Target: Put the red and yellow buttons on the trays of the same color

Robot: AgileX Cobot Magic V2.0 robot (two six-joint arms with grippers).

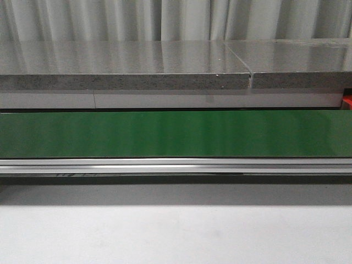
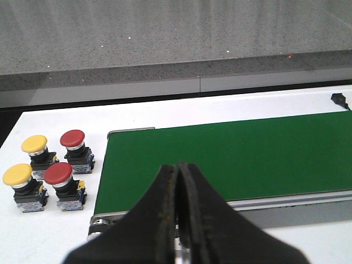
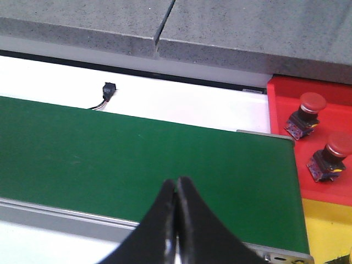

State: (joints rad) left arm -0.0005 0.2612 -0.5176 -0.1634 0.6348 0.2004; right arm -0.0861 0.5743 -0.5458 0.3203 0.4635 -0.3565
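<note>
Green conveyor belt [image 1: 176, 133] spans my worktop [image 2: 49, 231]; the red tray [image 3: 283, 110] at its right end carries two red buttons [image 3: 308, 113], with a strip of yellow tray [image 3: 324, 231] beside it. Off the belt's left end stand two yellow buttons [image 2: 34, 148] and two further red ones [image 2: 73, 144], tightly grouped. Left end effector [image 2: 177, 220] and right end effector [image 3: 176, 220] both closed and empty: I judge the left must open wide and descend straight over one cap, clear of neighbours.

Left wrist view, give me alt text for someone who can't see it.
Four push buttons, two yellow and two red, stand clustered on a white table beside the end of a green conveyor belt. The shut left gripper hangs over the belt's near edge.
</note>
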